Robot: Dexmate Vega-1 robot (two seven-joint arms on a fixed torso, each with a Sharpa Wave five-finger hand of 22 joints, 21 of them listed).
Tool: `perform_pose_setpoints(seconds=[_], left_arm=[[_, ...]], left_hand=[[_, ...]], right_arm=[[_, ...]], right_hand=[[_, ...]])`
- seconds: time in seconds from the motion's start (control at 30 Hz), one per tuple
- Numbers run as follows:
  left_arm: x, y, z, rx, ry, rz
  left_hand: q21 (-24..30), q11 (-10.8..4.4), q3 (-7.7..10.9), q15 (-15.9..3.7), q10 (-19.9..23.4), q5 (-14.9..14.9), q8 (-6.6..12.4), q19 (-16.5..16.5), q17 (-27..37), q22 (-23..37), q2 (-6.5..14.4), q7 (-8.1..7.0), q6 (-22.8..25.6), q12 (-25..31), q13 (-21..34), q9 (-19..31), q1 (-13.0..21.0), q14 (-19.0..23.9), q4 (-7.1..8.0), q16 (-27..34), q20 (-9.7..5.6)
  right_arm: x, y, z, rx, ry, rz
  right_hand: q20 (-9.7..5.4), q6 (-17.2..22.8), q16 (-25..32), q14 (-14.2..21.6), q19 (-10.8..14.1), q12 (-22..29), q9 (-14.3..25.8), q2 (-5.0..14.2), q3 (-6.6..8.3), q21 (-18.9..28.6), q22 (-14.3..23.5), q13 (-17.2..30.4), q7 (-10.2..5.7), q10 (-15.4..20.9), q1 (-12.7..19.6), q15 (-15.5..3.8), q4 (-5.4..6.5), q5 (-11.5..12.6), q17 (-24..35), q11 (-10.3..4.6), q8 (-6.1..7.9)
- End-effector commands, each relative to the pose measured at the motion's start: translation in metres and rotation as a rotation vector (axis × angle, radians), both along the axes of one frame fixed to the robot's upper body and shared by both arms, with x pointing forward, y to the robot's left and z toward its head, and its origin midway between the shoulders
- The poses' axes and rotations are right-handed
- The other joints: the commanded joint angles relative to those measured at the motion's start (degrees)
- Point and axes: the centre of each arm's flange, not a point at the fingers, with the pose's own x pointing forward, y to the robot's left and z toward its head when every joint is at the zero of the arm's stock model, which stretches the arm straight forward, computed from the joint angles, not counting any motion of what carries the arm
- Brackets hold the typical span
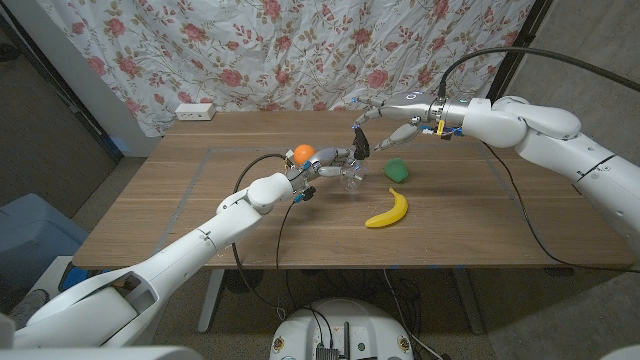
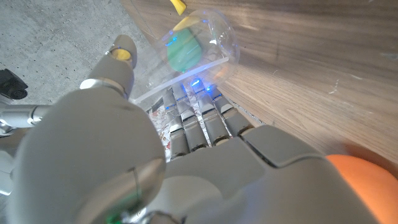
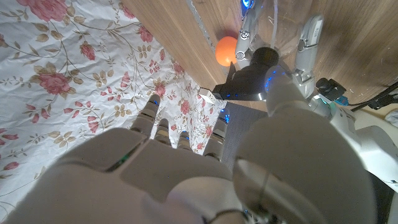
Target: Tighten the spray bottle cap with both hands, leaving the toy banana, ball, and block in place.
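Left hand: your left hand (image 1: 322, 165) wraps its fingers (image 2: 198, 121) around the clear body of the spray bottle (image 1: 352, 172), holding it upright at mid-tabletop (image 1: 200, 210).
Ball: the orange ball (image 1: 302, 153) sits just behind that hand, touching or nearly so.
Bottle: see-through plastic with a dark spray head (image 3: 252, 78) on top; long axis vertical.
Right hand: your right hand (image 1: 385, 115) hovers at the spray head from above and behind, fingers spread; they do not grip it.
Block: the green block (image 1: 398, 169) lies just right of the bottle.
Banana: the toy banana (image 1: 388, 210) lies nearer you, apart.
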Motion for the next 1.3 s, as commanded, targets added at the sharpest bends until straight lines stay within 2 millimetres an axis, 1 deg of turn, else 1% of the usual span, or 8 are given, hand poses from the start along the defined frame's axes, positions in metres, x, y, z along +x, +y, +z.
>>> perform_pose_setpoints(seconds=[0.03, 0.47, 0.8, 0.93, 1.2, 1.3], left_arm=[[-0.0005, -0.0014, -0.0002, 0.005, 0.0, -0.004], [-0.0008, -0.0026, 0.0004, 0.004, -0.002, -0.007], [-0.0012, -0.0045, 0.0004, 0.004, -0.004, -0.013], [-0.0015, -0.0058, 0.0002, 0.008, -0.004, -0.018], [-0.0025, -0.0066, 0.0002, 0.013, -0.007, -0.022], [-0.0027, -0.0068, -0.0002, 0.013, -0.005, -0.023]], left_hand=[[-0.1, -0.38, 5.4, -4.15, 0.8, 0.2, 5.93, 0.4, 0.0, 0.3, 11.9, 2.11, 6.8, 0.2, 0.2, 0.1, -12.0, -0.1, 4.83, -0.1, -1.22], [-0.1, -0.38, 5.41, -4.19, 0.8, 0.2, 5.85, 0.4, 0.0, 0.3, 11.8, 2.06, 7.0, 0.1, 0.2, 0.1, -12.2, -0.1, 4.72, -0.1, -1.19], [-0.1, -0.39, 5.41, -4.19, 0.8, 0.2, 5.75, 0.4, 0.1, 0.3, 11.8, 2.15, 7.0, 0.1, 0.3, 0.1, -12.2, -0.1, 4.61, 0.0, -1.18], [-0.1, -0.41, 5.44, -4.2, 0.9, 0.2, 5.71, 0.4, 0.1, 0.3, 11.8, 2.12, 7.0, 0.1, 0.3, 0.1, -12.1, -0.1, 4.58, 0.0, -1.16], [-0.1, -0.45, 5.46, -4.16, 0.8, 0.2, 5.63, 0.3, 0.1, 0.3, 11.8, 1.99, 6.9, 0.0, 0.3, 0.1, -12.1, -0.1, 4.54, 0.1, -1.13], [-0.1, -0.53, 5.46, -4.21, 0.9, 0.2, 5.61, 0.4, 0.1, 0.3, 11.8, 1.98, 7.0, 0.0, 0.3, 0.1, -12.1, -0.2, 4.52, 0.1, -1.14]], right_arm=[[0.0028, 0.0028, -0.0016, -0.016, -0.002, 0.008], [0.0076, 0.0072, -0.0026, -0.029, 0.001, 0.005], [0.0104, 0.0072, -0.0034, -0.016, 0.019, -0.003], [0.01, 0.007, -0.0025, -0.014, 0.033, -0.007], [0.0088, 0.0075, -0.0014, -0.021, 0.054, -0.022], [0.0082, 0.0075, -0.0008, -0.023, 0.058, -0.026]], right_hand=[[-0.21, 0.2, 0.4, -0.3, 0.1, 0.6, 0.0, -0.27, 0.15, 0.2, 0.0, 0.2, -0.1, -0.2, 0.2, -0.01, 0.27, 0.4, 0.1, -0.36, 0.01], [-0.25, 0.6, 0.6, -0.1, 0.4, 1.0, 0.0, -0.16, 0.12, 0.3, 0.0, 0.2, -0.09, 0.5, 0.0, -0.09, 0.51, 0.6, 0.2, -0.54, 0.13], [-0.44, 1.7, 1.0, 0.3, 1.3, 1.4, 0.1, 0.2, 0.0, 0.6, 0.0, 0.2, -0.04, 1.3, -0.6, -0.26, 0.99, 0.9, 0.2, -0.95, 0.52], [-0.4, 2.2, 1.0, 0.2, 1.6, 1.4, 0.2, 0.26, -0.13, 0.7, 0.0, 0.2, 0.01, 1.4, -1.0, -0.3, 1.21, 1.0, 0.2, -0.84, 0.69], [-1.19, 4.2, 1.2, 0.3, 2.1, 1.5, 0.3, 0.13, -0.75, 0.7, 0.0, 0.2, 0.14, 1.6, -2.6, -0.11, 1.84, 1.0, 0.3, -0.22, 1.37], [-1.3, 4.9, 1.3, 0.3, 2.1, 1.4, 0.4, -0.04, -1.04, 0.6, 0.0, 0.3, 0.18, 1.5, -3.2, -0.04, 2.01, 1.0, 0.3, 0.43, 1.64]])
